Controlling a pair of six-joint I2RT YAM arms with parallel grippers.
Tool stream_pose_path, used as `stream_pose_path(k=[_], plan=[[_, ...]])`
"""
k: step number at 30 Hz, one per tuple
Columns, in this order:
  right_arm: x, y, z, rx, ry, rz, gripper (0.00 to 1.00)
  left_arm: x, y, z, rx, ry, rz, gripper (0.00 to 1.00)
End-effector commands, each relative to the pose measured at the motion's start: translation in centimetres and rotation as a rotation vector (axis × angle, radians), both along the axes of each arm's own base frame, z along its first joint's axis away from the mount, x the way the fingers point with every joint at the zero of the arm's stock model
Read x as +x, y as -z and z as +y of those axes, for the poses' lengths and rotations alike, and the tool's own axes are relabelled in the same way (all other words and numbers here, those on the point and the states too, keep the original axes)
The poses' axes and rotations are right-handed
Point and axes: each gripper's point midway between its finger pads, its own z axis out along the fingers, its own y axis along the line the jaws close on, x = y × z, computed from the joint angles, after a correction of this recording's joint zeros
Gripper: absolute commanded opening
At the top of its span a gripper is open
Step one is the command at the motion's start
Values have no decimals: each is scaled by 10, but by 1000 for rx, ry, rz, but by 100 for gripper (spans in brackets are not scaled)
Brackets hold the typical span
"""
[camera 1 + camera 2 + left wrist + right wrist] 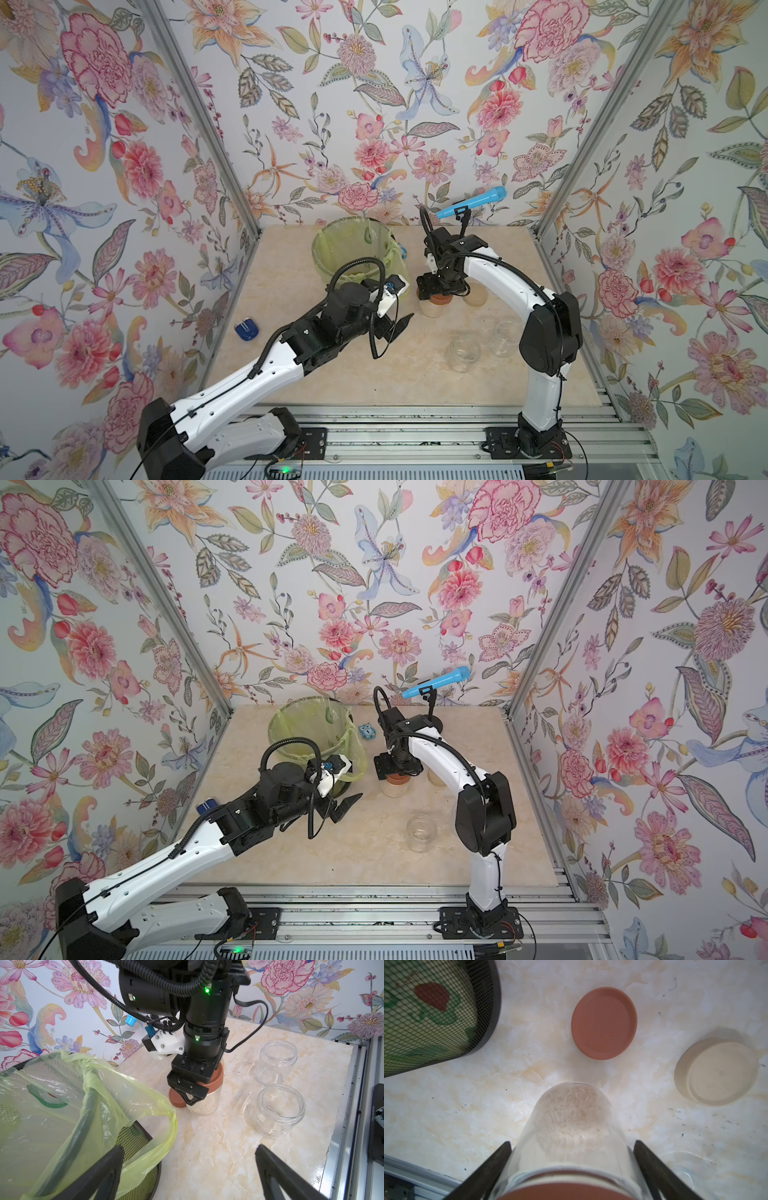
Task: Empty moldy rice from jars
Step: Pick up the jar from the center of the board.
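Observation:
A clear jar [432, 309] holding moldy rice [571, 1113] is held a little above the marble table right of the bin, with a reddish-brown lid [218, 1076] on it. My right gripper [572, 1142] points straight down over it, its fingers [500, 1157] pressed on both sides just under the lid. Two clear jars with no lids and no rice [462, 353] [507, 338] stand nearer the front. A loose reddish-brown lid [604, 1022] and a beige lid [716, 1072] lie on the table beyond the rice jar. My left gripper [189, 1147] hovers open beside the bin, holding nothing.
A dark mesh bin [357, 253] lined with a yellow-green bag stands at the back, left of the rice jar. A blue microphone on a stand [471, 203] is at the back wall. A small blue object [247, 330] lies at the table's left edge.

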Motion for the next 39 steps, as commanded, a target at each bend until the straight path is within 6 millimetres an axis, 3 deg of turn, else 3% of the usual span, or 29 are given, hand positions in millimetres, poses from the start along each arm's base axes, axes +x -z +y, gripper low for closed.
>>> stream_pose_path(k=[1,7,15,31,39], plan=[[-8,-22,-2,16,-12,24,0,3,-13,-6,2,41,-44,100],[-14,-55,4,80,0,13,0,3,-15,-12,17,75,-45,100],[-33,-83,13,153,-19,24,0,-5,-25,-15,-4,135,-75,100],[-62,-172,64,473,-178,-24,0,-6,-37,-13,-102,150,-71,97],[-85,-199,84,617,-284,18,0,2,-45,-2,-130,109,-99,100]])
